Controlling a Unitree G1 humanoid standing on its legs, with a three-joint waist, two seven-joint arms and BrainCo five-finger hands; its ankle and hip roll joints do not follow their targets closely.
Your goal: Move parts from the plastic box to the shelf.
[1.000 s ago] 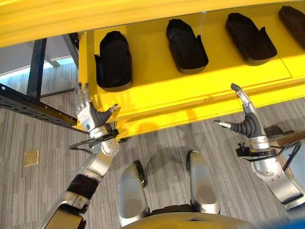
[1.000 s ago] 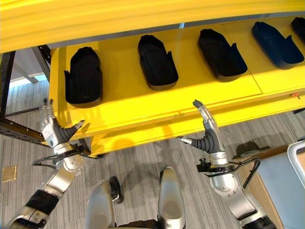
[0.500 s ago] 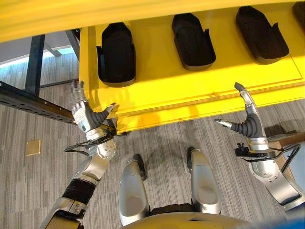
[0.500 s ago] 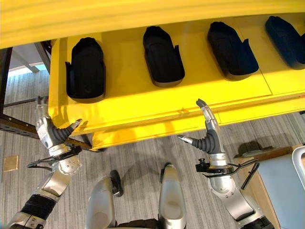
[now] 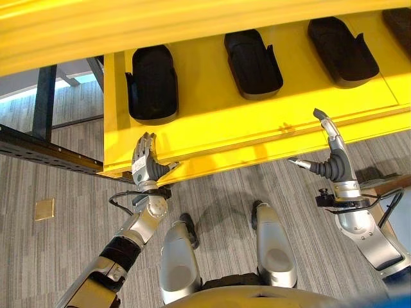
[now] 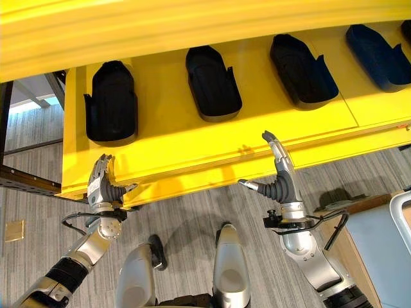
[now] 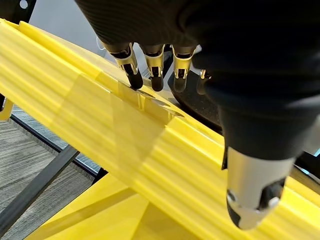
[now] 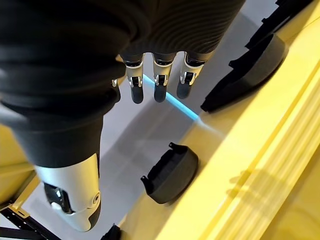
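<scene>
Parts (image 5: 153,83) sit in a row on the yellow shelf (image 5: 218,131), held by neither hand. Left hand (image 5: 145,168) has shifted right to the shelf's front edge, fingers straight. Right hand (image 5: 329,160) stays raised just below the edge, open, empty.

The yellow shelf (image 5: 257,122) carries black parts (image 5: 252,54) in a row along its far side, with bare gaps between them. Its near strip lies bare from left to right. The upper yellow board (image 5: 128,25) overhangs the far edge. The left hand (image 5: 146,168) and right hand (image 5: 331,160) sit at the near rim.
</scene>
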